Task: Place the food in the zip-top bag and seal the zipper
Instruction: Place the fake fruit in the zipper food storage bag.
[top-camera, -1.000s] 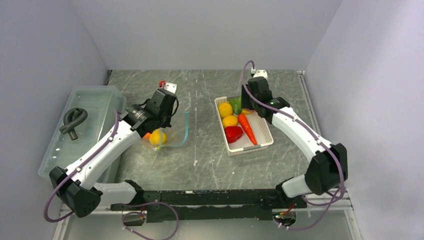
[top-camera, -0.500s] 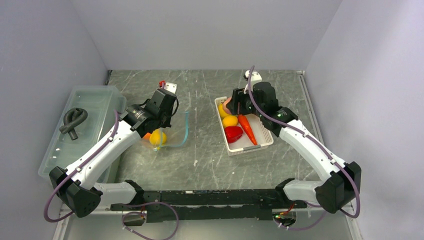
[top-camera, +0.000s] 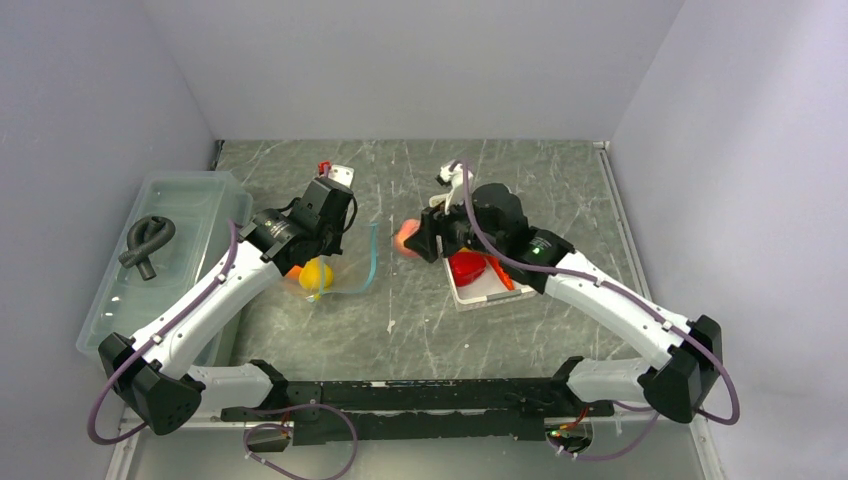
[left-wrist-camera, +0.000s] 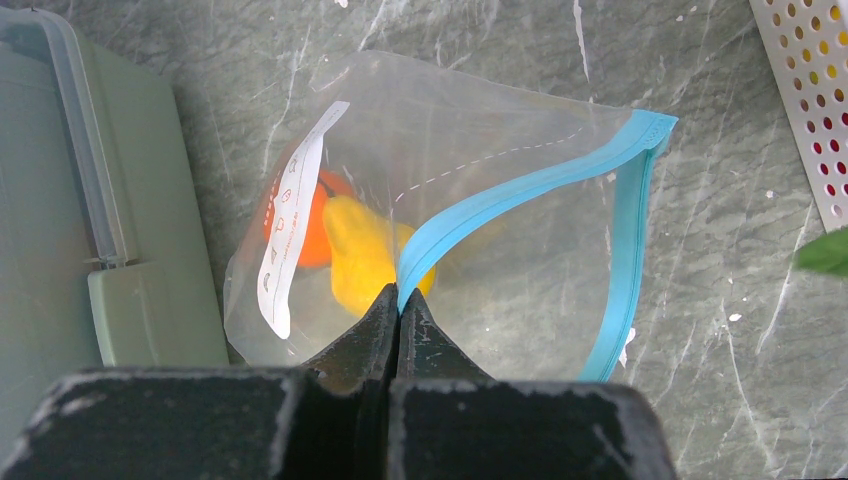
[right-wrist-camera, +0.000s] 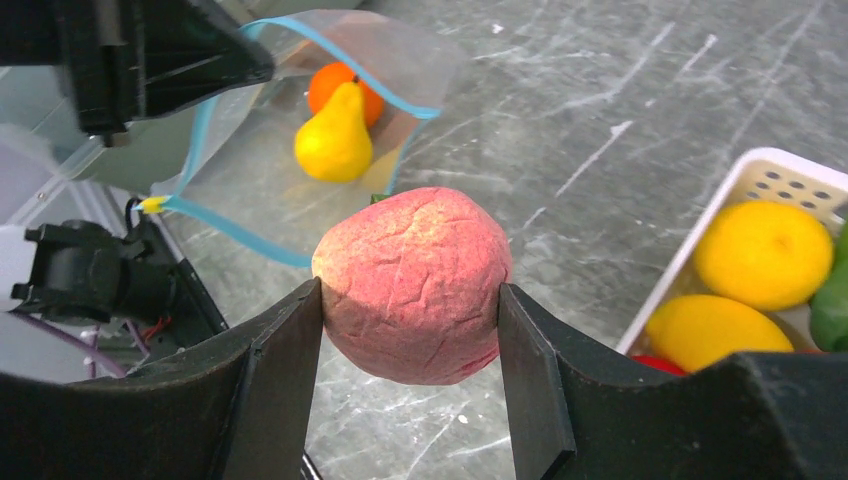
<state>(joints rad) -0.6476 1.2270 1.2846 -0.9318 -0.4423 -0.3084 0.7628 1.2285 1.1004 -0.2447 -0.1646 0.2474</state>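
Pinching the zipper (left-wrist-camera: 520, 185), the left gripper (left-wrist-camera: 398, 300) holds the zip-top bag (left-wrist-camera: 520, 110) with its mouth toward the right gripper (right-wrist-camera: 410, 300), which is clamped on a peach (right-wrist-camera: 412, 270); the print on the label (left-wrist-camera: 290, 225) is unreadable.

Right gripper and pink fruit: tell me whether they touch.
Touching. The right wrist view shows the right gripper with both fingers pressed against opposite sides of the pink fruit, no gap.

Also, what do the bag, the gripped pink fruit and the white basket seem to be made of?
Zip-top bag: thin plastic film; glossy, creased, see-through. Pink fruit: likely matt foam or soft plastic; wrinkled, cracked skin. Basket: probably rigid white plastic; even punched holes.
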